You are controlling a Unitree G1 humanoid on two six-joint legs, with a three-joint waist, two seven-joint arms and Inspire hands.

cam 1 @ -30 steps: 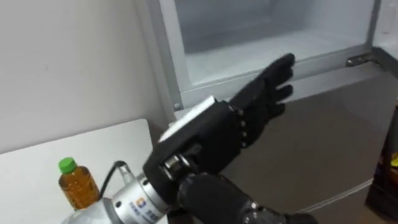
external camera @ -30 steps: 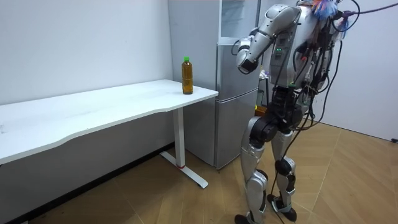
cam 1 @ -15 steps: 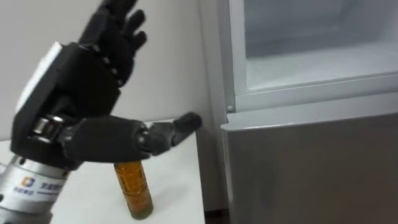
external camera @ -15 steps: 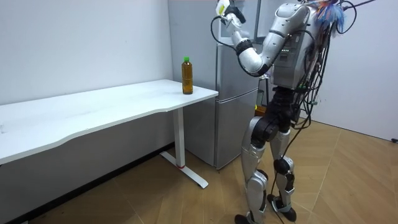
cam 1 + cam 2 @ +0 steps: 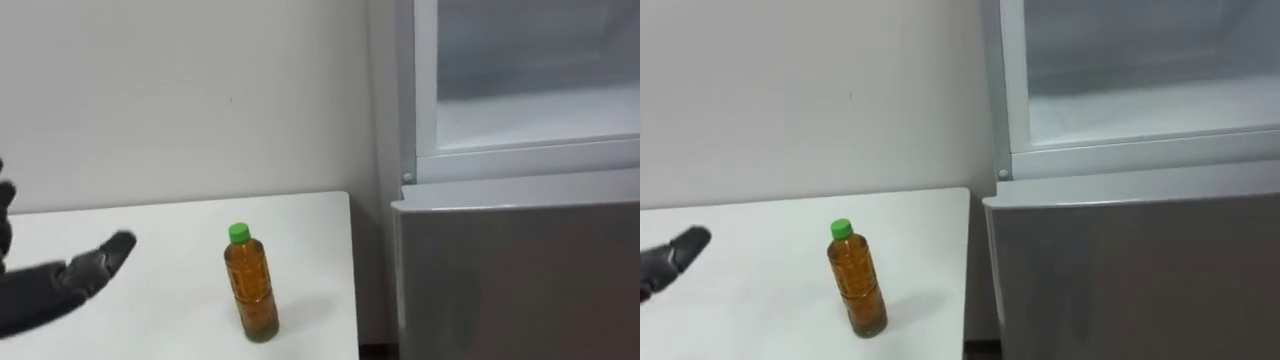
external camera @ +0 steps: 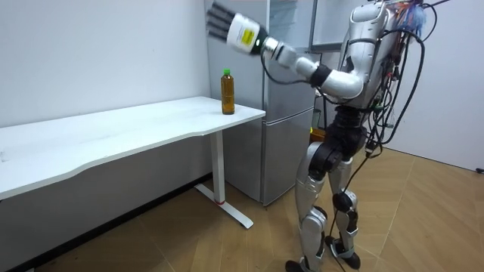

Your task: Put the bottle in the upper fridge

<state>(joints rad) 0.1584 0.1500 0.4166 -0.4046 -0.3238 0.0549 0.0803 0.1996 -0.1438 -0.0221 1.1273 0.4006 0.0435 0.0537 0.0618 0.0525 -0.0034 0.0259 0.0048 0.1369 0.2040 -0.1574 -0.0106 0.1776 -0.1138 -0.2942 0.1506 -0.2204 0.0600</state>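
A bottle (image 5: 250,290) of amber drink with a green cap stands upright on the white table (image 5: 150,320), near the corner beside the fridge. My left hand (image 5: 70,280) is open and comes in at the left edge, a bottle's width or more left of the bottle, touching nothing. In the room view my left arm is stretched out with the hand (image 6: 227,19) spread high above the bottle (image 6: 227,92). The upper fridge compartment (image 5: 530,110) stands open, its white shelf bare.
The fridge's grey lower door (image 5: 520,270) is closed, right of the table's edge. A white wall runs behind the table. In the room view I stand on the wooden floor in front of the fridge (image 6: 287,113), at the long table's (image 6: 136,128) right end.
My left hand has swung from in front of the fridge opening up and over to the left, above the table. My view has turned left, so the bottle shows fully.
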